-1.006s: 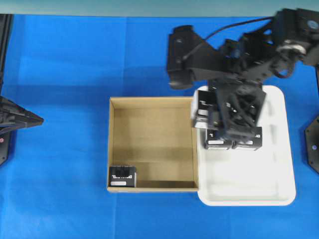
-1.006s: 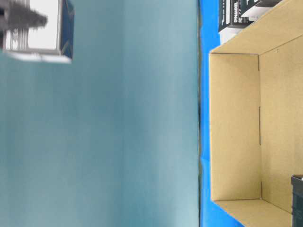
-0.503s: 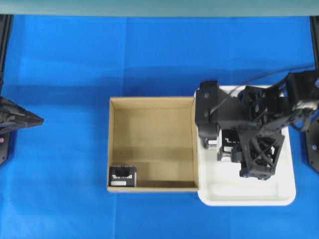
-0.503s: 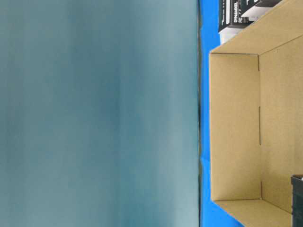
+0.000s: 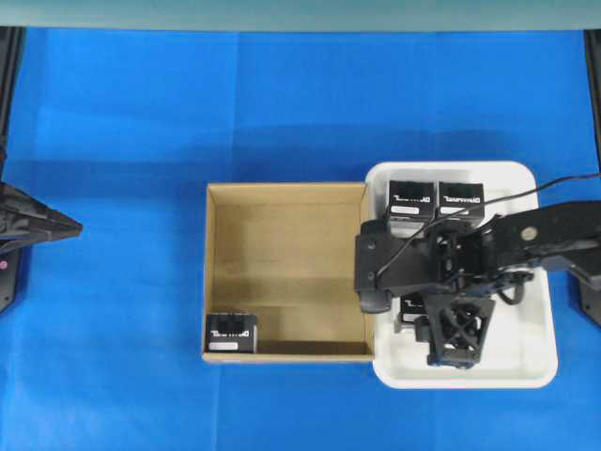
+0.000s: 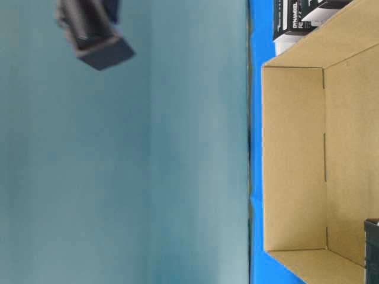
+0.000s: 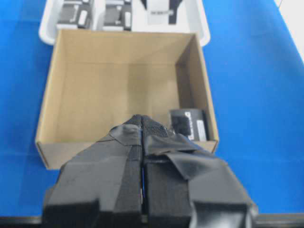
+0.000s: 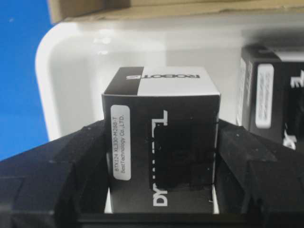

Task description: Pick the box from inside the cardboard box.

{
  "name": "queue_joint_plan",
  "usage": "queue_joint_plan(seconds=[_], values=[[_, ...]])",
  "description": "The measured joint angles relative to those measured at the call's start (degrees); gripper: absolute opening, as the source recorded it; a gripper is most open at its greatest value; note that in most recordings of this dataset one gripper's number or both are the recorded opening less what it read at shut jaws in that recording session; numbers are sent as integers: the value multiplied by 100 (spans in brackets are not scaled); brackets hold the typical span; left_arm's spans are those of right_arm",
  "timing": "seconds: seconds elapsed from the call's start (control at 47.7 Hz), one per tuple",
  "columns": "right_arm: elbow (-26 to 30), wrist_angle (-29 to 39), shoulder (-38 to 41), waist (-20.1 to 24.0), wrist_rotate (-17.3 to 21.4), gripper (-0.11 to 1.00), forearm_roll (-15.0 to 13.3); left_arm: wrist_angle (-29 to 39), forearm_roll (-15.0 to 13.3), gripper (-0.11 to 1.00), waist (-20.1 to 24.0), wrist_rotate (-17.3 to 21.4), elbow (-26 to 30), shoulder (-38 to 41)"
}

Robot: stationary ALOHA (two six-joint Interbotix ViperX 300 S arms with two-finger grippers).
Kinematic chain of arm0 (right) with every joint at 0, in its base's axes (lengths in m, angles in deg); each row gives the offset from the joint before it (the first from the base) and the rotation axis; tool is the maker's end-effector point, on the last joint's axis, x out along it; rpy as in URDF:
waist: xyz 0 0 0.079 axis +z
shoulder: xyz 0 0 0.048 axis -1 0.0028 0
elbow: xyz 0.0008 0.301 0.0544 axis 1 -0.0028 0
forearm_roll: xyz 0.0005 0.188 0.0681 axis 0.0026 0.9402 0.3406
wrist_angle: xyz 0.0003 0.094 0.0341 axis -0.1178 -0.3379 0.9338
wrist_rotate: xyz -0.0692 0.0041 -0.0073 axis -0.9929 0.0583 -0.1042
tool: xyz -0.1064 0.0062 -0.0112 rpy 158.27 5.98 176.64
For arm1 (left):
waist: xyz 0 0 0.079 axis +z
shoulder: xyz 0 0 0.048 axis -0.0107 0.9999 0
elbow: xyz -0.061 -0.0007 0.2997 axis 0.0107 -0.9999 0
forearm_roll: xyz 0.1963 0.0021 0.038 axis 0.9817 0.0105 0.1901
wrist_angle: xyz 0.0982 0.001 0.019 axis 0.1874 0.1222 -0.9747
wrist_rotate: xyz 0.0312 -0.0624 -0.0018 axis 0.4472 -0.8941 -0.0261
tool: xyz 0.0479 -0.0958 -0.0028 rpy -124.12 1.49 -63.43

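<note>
Nearest me, the left gripper [image 7: 142, 124] sits parked well short of the cardboard box [image 5: 208, 272], its fingers pressed together with nothing between them. Just past its tips, inside that carton, one small black box [image 5: 231, 333] sits in the near corner, on the side away from the white tray [image 5: 540, 362], against the walls, untouched.

Across the carton's far wall, over the tray that butts against it, the right gripper [image 8: 159, 156] is busy. Its fingers [image 8: 57, 166] clamp both sides of a black-and-white box [image 8: 161, 137], held upright above the tray floor. Beyond it, along the tray's edge farthest from me, two more lettered boxes [image 5: 437, 200] stand side by side.

So I'd say this step is delivery: a picked box is being brought down to the tray, not yet let go. The next move looks like lowering until it rests flat beside the others, then spreading the fingers and lifting clear. After that, the corner box in the carton wants an approach that leaves finger room against those walls.
</note>
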Motion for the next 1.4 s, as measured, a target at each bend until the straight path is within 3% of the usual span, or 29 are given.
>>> queue_joint_plan(seconds=[0.503, 1.006, 1.215, 1.404], values=[[-246, -633, 580, 272, -9, 62, 0, 0, 0, -7, -9, 0, 0, 0], [-413, -1020, 598, 202, 53, 62, -53, 0, 0, -7, -26, -9, 0, 0], [-448, -1028, 580, 105, 62, 62, -53, 0, 0, -7, -26, -246, 0, 0], [-466, -1028, 571, 88, 53, 94, -53, 0, 0, -7, -44, -264, 0, 0]])
